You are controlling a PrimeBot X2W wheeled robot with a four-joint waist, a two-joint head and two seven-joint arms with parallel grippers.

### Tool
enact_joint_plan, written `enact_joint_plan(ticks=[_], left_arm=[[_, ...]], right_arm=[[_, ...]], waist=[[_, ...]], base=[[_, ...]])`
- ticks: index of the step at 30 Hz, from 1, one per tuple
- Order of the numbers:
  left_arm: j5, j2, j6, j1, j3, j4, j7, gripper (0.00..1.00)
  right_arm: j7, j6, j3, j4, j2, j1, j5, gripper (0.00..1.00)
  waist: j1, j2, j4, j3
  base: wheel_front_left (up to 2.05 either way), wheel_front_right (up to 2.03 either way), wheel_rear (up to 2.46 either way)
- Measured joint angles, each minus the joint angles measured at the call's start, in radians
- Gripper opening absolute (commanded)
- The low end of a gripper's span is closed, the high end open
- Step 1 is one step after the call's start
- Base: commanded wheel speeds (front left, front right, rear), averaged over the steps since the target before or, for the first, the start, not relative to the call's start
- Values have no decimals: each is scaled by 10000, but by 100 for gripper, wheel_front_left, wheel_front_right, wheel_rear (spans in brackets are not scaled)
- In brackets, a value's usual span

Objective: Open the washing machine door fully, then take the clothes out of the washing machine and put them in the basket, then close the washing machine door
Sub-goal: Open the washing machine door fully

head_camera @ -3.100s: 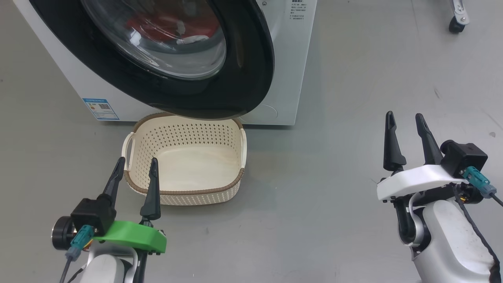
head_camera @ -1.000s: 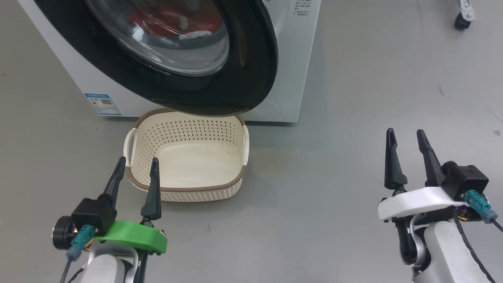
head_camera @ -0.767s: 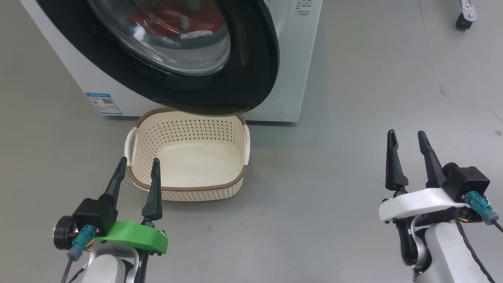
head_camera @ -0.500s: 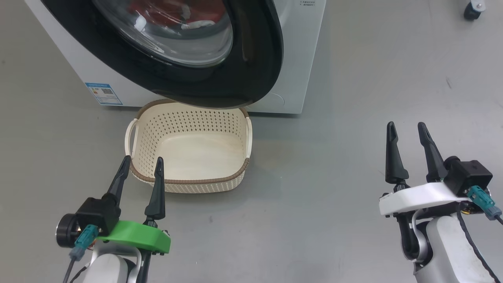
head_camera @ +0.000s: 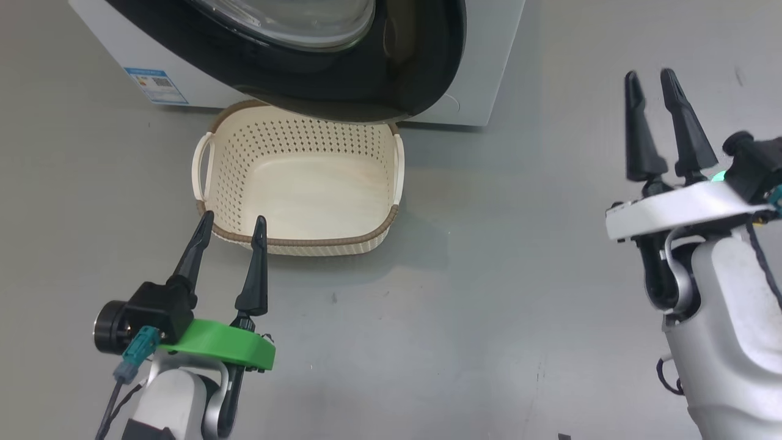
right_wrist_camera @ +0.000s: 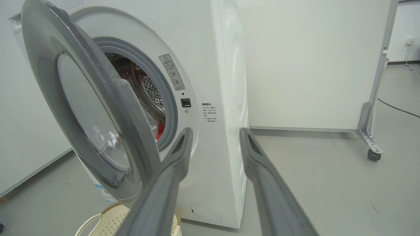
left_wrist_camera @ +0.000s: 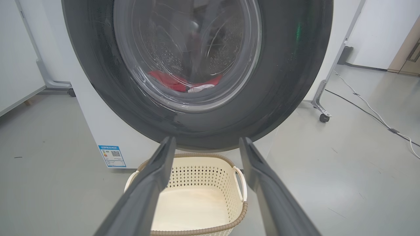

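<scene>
The washing machine (head_camera: 489, 61) stands at the top of the head view, white, with its blue label (head_camera: 156, 85). The washing machine door (head_camera: 397, 79) is ajar, and its black rim overhangs the cream basket (head_camera: 317, 241), which is empty on the floor. Red clothes (left_wrist_camera: 170, 82) lie in the drum behind the door's (left_wrist_camera: 288, 65) glass, and a red bit (right_wrist_camera: 159, 132) shows through the gap beside the door (right_wrist_camera: 98, 82). My left gripper (head_camera: 234, 217) is open just short of the basket's near rim. My right gripper (head_camera: 649, 73) is open, off to the right of the machine, touching nothing.
Grey floor lies all around. A wheeled frame leg with a caster (left_wrist_camera: 323, 116) stands right of the machine, and a cable (left_wrist_camera: 370, 111) trails over the floor beyond it. In the right wrist view the caster (right_wrist_camera: 374, 154) is at the far right, by a white wall.
The head camera has shifted, sliding machine and basket up the picture. My right gripper has moved forward, level with the machine's front corner. The left gripper has kept its place by the basket.
</scene>
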Motion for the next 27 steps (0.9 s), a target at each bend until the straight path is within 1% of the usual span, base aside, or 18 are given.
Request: enact_joint_plan(ticks=[3,6,8,9,11,13,18,23,27], left_arm=[[-2,0,-2,-223,-125,-15,0,100],[-21,-2,-27,-396,-222,-27,0,100],[-33,-2,-79,-488,-257,-29,0,100],[-38,-2,-79,-527,-276,-25,0,100],[-81,-6,-79,-605,-318,-23,0,100],[-134,-6,-79,-673,-372,-12,0,100],[-240,-8,-79,-806,-491,15,0,100],[-368,-12,-79,-945,-566,27,0,100],[-397,-15,-79,-1047,-600,44,0,100]], right_arm=[[341,88,-171,6,21,-564,493,0],[750,102,-391,36,157,-1149,1336,0],[1066,171,-539,84,263,-1558,1871,0],[1258,174,-650,113,345,-1770,2268,0],[1741,174,-1020,251,675,-2138,3547,0],[2238,174,-1337,437,867,-2449,4543,0],[3484,146,-1964,947,857,-3386,6270,0],[4738,-433,-2349,1398,857,-4317,7708,0],[5666,-949,-2370,1781,844,-4902,8249,0]], waist=[[0,0,103,287],[0,0,230,545],[0,0,326,699],[0,0,379,771],[0,0,487,902],[0,0,600,1023],[0,0,874,1284],[0,0,1126,1506],[1,0,1301,1656]], base=[[0,0,0],[0,0,0],[0,0,0],[0,0,0],[0,0,0],[0,0,0],[0,0,0],[0,0,0],[0,0,0]])
